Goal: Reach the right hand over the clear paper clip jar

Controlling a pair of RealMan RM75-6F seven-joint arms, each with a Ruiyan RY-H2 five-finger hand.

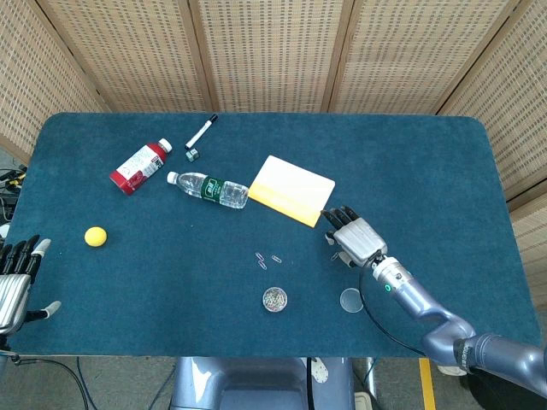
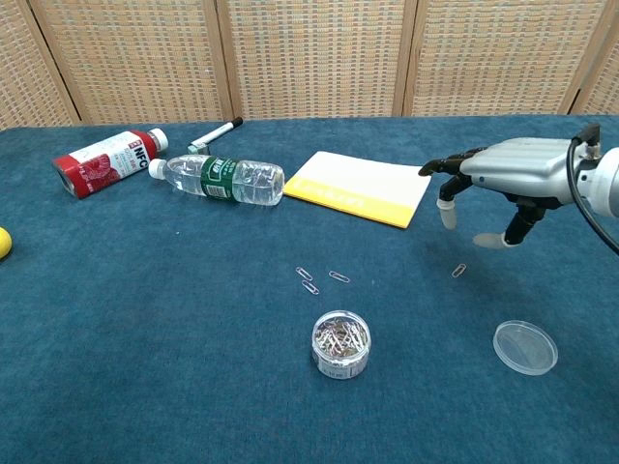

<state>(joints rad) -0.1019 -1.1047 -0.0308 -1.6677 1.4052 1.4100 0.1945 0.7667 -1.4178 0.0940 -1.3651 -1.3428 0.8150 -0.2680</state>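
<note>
**Jar open on the worktop, right hand well off to its right**

Clear paper clip jar (image 2: 340,343) upright near the front edge of the blue worktop (image 1: 427,171), uncovered, full of clips. Clear lid (image 2: 525,347) flat on the cloth to the jar's right, apart from it. Three loose clips (image 2: 309,279) just behind the jar; one more clip (image 2: 458,271) further right, below the right hand.

Right hand (image 2: 503,179) raised above the worktop, palm down, fingers spread and slightly curled, holding nothing; well apart from the jar, just beside the near corner of the yellow notepad (image 2: 361,187).

Behind and to the left: water bottle (image 2: 217,179) lying on its side, red juice bottle (image 2: 105,159) lying beside it, black marker (image 2: 215,133) with its cap (image 1: 192,155) on. Yellow ball (image 1: 95,237) alone near the left edge.

Left hand (image 1: 15,278) at the front left corner, fingers apart, empty.
</note>
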